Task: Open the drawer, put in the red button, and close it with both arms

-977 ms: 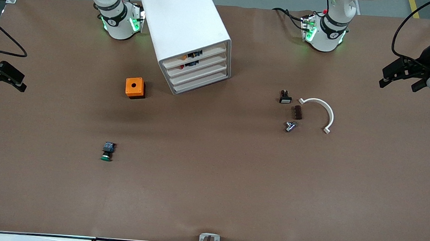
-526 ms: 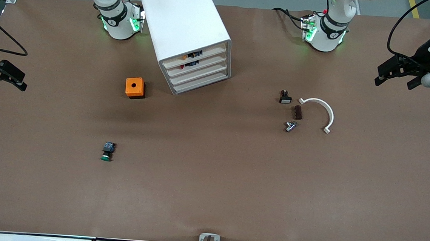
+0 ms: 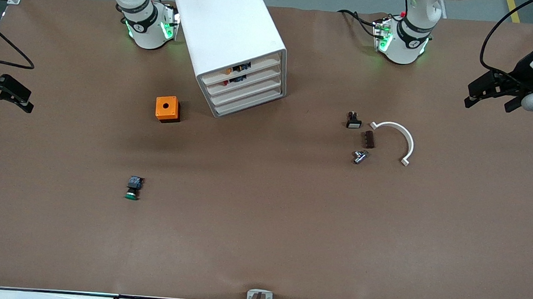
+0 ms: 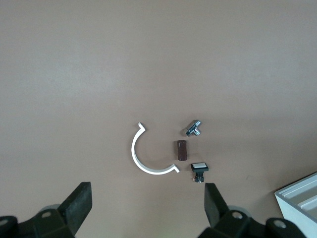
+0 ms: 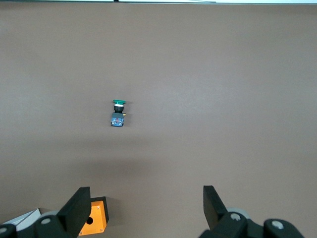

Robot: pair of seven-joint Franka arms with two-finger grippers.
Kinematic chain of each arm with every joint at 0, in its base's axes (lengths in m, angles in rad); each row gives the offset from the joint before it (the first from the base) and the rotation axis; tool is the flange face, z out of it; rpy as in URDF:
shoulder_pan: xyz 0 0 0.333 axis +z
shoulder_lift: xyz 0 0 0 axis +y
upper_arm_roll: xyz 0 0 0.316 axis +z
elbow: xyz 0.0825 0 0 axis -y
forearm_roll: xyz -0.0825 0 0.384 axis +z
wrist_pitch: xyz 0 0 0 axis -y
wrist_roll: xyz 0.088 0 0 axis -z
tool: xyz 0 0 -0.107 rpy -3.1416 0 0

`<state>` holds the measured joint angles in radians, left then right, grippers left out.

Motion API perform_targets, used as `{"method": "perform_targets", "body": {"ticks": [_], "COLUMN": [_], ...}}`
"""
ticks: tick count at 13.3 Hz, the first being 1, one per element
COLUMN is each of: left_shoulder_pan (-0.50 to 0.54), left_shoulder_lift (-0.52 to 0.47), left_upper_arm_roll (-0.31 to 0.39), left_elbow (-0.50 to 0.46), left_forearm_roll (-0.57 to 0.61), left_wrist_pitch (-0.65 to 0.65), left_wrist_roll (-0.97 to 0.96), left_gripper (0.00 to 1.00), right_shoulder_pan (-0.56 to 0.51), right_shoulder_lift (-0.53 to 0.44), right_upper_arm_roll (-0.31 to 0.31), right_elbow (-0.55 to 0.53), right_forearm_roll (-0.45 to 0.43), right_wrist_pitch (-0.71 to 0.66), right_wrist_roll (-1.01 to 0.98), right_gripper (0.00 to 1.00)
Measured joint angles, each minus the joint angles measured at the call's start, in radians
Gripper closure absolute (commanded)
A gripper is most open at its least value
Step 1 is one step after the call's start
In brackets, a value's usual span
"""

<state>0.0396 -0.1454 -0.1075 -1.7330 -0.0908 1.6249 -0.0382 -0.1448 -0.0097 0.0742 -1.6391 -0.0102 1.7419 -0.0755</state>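
The white four-drawer cabinet (image 3: 230, 29) stands between the arms' bases with all drawers shut. Through the front of the drawer (image 3: 249, 79), second from top, I see a small red spot beside a dark bluish part; I cannot tell whether that is the red button. No red button lies on the table. My left gripper (image 3: 489, 105) hangs open and holds nothing over the left arm's end of the table; in its wrist view the left gripper (image 4: 147, 201) is above the white arc, brown block, silvery part and white-capped switch. My right gripper (image 3: 4, 105) hangs open over the right arm's end, the right gripper (image 5: 146, 203) holding nothing.
A green-capped button (image 3: 132, 189) lies toward the front camera. An orange box (image 3: 167, 109) with a hole sits beside the cabinet. Toward the left arm's end lie a white arc (image 3: 401, 135), a brown block (image 3: 369, 139), a silvery part (image 3: 360, 156) and a white-capped switch (image 3: 353, 121).
The left gripper has drifted a little inward over the table from its end. The right gripper has barely moved. Both stay open and nothing on the table has shifted.
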Motion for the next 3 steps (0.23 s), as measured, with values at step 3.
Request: {"method": "perform_targets", "body": {"ticks": [3], "left_shoulder_pan": [0.000], "left_shoulder_lift": [0.004], "left_upper_arm_roll": [0.000], "left_elbow": [0.003], "left_forearm_roll": [0.000], "left_wrist_pitch": [0.000], "left_wrist_roll": [0.000], "left_gripper": [0.00], "right_shoulder_pan": [0.000], "right_shoulder_lift": [0.000], "right_upper_arm_roll": [0.000], "right_elbow": [0.000], "right_forearm_roll": [0.000], "right_wrist_pitch": [0.000], "right_wrist_roll": [0.000], "right_gripper": [0.00]}}
